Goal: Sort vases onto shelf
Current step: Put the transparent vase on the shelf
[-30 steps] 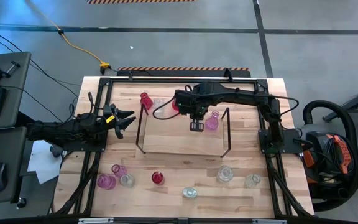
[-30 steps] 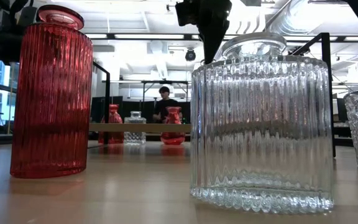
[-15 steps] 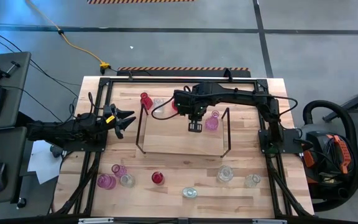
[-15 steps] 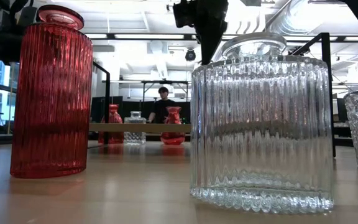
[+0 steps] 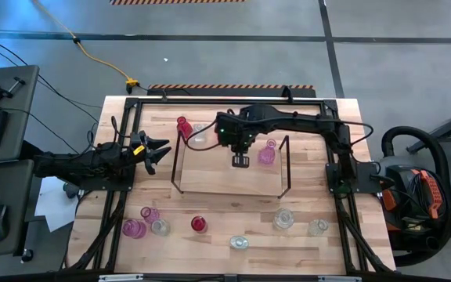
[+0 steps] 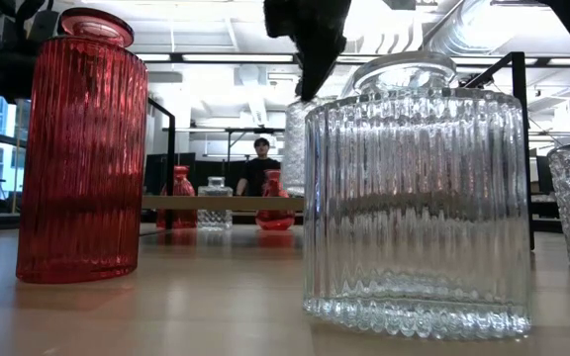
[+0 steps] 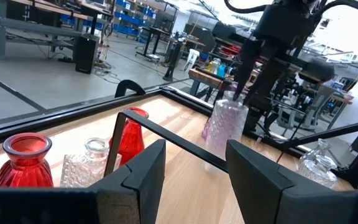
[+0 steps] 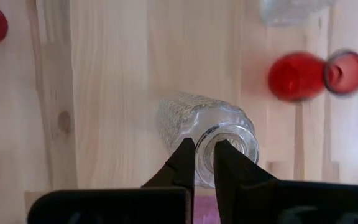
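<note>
Right gripper holds a clear vase over the shelf.

Loose vases stand along the lower table edge, among them a pink vase and a red vase. On the shelf at frame centre stand a red bottle and a pink bottle. The right gripper, nearly closed, pinches the rim of a clear vase above the board. The left gripper, centre left beside the shelf, stands spread and holds nothing.
</note>
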Controlling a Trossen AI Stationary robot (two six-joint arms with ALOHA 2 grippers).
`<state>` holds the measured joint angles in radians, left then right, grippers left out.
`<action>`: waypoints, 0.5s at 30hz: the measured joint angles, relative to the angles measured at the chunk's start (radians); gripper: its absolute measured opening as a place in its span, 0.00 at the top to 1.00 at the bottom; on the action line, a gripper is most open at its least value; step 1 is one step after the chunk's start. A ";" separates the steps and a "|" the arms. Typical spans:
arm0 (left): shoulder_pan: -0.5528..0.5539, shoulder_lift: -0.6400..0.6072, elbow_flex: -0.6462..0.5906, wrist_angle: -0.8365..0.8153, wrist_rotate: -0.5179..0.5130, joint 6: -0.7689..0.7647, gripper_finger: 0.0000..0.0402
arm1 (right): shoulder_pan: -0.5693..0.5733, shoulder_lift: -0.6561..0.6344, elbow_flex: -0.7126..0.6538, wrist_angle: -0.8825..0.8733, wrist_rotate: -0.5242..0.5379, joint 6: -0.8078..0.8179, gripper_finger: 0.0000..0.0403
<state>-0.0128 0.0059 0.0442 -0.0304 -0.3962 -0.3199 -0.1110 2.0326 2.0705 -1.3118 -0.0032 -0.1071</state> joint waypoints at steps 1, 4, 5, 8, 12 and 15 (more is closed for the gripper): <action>0.000 0.000 0.000 0.000 0.000 0.000 0.61 | 0.002 0.009 0.000 0.009 -0.001 -0.012 0.98; 0.000 0.000 0.000 0.000 0.000 0.000 0.61 | 0.008 0.023 0.000 0.058 0.000 -0.051 0.98; 0.000 0.000 0.000 0.000 0.000 0.000 0.61 | 0.009 0.027 0.000 0.073 0.000 -0.058 0.98; 0.000 0.000 0.000 0.000 0.000 0.000 0.61 | 0.010 0.030 0.001 0.102 0.001 -0.080 0.98; 0.000 0.000 0.000 0.000 0.000 0.000 0.61 | 0.009 0.031 0.001 0.107 0.000 -0.091 0.98; 0.000 0.000 0.000 0.000 0.000 0.000 0.61 | 0.009 0.031 0.000 0.106 0.019 -0.104 0.98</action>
<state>-0.0130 0.0059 0.0441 -0.0306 -0.3962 -0.3199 -0.1017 2.0640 2.0708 -1.2057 0.0153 -0.2111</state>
